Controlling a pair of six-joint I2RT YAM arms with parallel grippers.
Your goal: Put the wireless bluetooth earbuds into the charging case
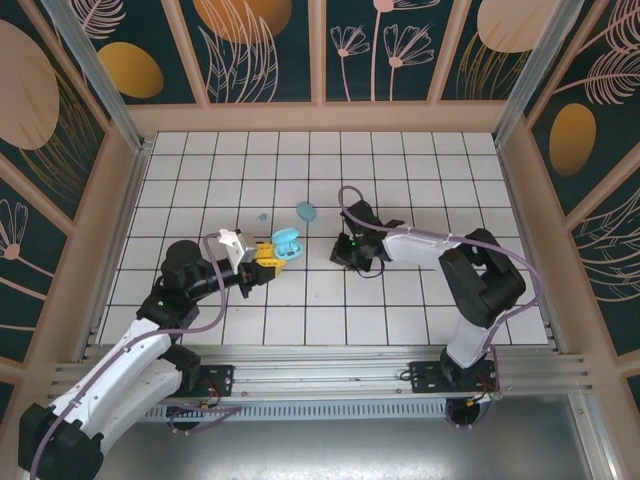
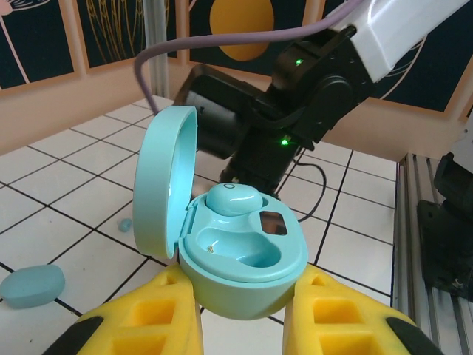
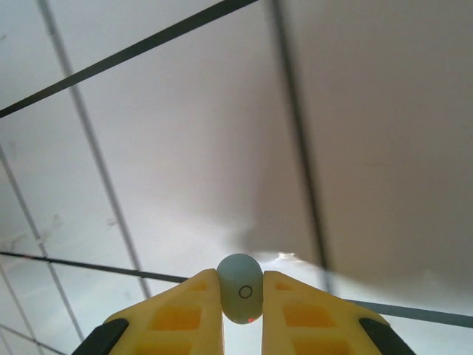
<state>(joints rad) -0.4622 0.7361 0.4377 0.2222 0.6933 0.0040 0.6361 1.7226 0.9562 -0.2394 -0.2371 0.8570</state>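
My left gripper [image 1: 268, 254] is shut on an open light-blue charging case [image 1: 287, 242], held above the tiles with its lid up. In the left wrist view the case [image 2: 244, 255] sits between the yellow fingers [image 2: 148, 318]. One earbud [image 2: 233, 198] is seated in the far slot and the near slot [image 2: 236, 251] is bare. My right gripper [image 3: 242, 281] is shut on another earbud [image 3: 240, 292], close over the white tiles. From above, the right gripper [image 1: 347, 252] is a little right of the case. A loose earbud [image 1: 263, 216] lies on the floor.
A second, closed light-blue case [image 1: 305, 210] lies on the tiles behind the held case, and it shows as the closed case [image 2: 31, 285] low at the left. The loose earbud [image 2: 125, 224] lies near it. Wooden walls [image 1: 320, 118] ring the tiled floor.
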